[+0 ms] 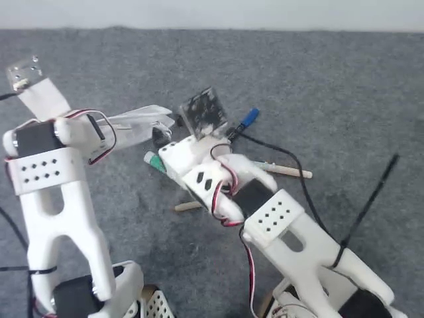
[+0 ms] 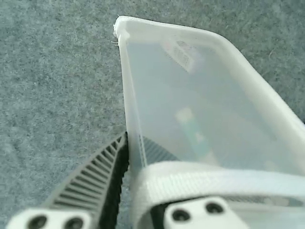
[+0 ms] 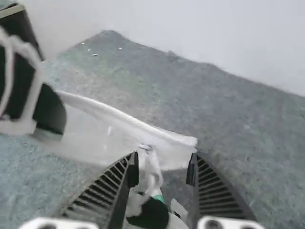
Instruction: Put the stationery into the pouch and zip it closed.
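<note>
Pouch pinched by the left arm, stationery lying out on the mat

The left gripper (image 2: pixel 136 143) is clamped on one edge of the see-through pouch (image 2: pixel 190 105), which sticks out from it low over the grey mat (image 1: pixel 318 86), toward the middle of the table. The right gripper (image 3: pixel 161 167) sits right at the pouch's far end with its jaws apart, and a white strip hangs against one finger (image 3: pixel 112 188) (might be the zip pull, can't really tell). A green glue stick lies just under that gripper. A blue-capped pen (image 1: pixel 248 119) pokes out past the right arm, a wooden pencil (image 1: pixel 286 171) lies beside that arm, and another wooden stick (image 1: pixel 187 207) is on its other side, all outside the pouch.
</note>
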Controlling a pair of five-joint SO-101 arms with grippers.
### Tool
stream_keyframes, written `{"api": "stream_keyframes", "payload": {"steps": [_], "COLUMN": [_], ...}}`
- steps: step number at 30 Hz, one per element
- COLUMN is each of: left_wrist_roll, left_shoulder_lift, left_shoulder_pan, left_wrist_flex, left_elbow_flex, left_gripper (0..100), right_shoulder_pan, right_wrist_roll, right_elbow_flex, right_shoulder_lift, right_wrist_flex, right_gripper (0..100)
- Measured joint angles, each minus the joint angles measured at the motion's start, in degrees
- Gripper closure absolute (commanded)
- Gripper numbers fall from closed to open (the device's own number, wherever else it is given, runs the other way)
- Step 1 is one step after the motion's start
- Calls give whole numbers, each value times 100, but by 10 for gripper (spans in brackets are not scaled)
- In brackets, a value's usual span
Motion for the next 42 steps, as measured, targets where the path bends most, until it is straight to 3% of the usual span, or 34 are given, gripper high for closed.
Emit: {"api": "stream_keyframes", "payload": {"steps": [7, 17, 29, 42], "left_wrist_roll": [0, 0, 0, 0], "left_shoulder_lift": [0, 0, 0, 0], "left_shoulder_pan": [0, -18, -193, -193], "left_wrist_flex": [0, 0, 0, -18], "left_elbow_flex": [0, 0, 0, 0], "left_gripper": [985, 985, 985, 985], "right_shoulder_pan": [492, 1169, 1732, 2312], "right_wrist_roll": [-571, -659, -1442, -1635], "right_elbow_flex": [-1196, -1864, -4281, -6145], "right_shoulder_lift": [0, 167, 3103, 5618], "right_wrist_flex": [1574, 2224, 3921, 4255], "right_gripper": [842, 843, 843, 843]}}
